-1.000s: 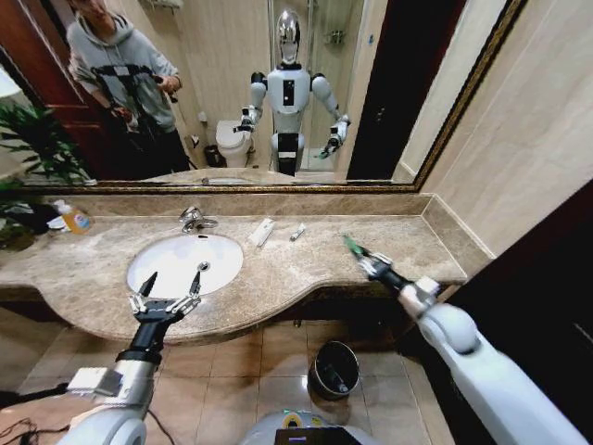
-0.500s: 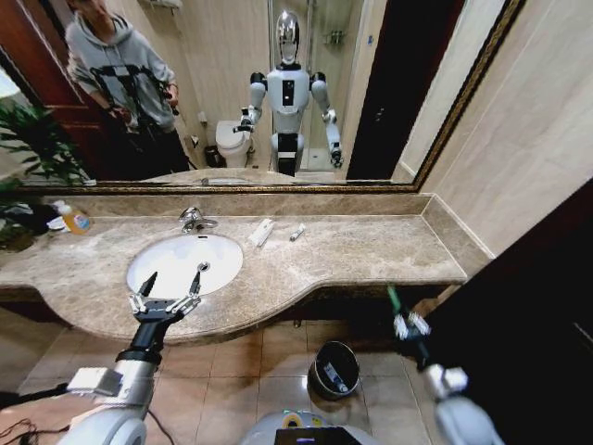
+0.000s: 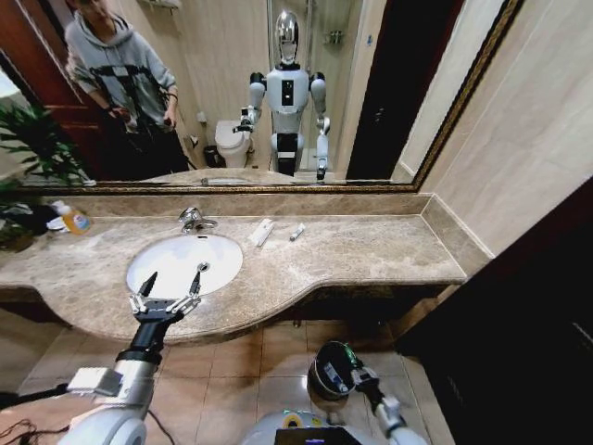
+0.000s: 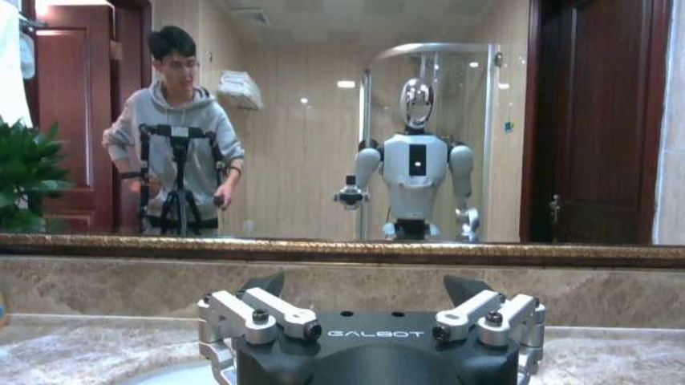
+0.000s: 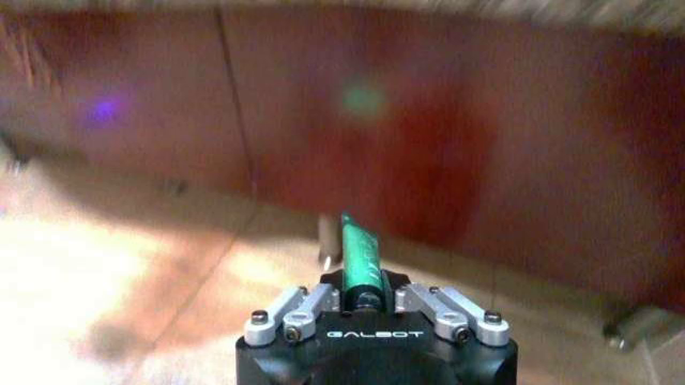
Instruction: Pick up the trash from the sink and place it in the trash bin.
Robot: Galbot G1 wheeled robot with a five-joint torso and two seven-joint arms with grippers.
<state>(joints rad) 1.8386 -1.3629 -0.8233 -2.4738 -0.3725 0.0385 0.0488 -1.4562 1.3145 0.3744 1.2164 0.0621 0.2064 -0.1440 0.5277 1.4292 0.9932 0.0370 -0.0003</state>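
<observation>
- Right tool has swung off the counter and down to the floor, now at the near-right rim of the trash bin.
- It is clamped on the green tube, which sticks out past the jaws, so the tube is at the bin, not yet dropped.
- Judgement: carry is nearly done, release comes next.
- Left tool unchanged, fingers apart, hovering at the near edge of the sink.
- White packet and small whitish tube lie on the counter, right of the faucet.
</observation>
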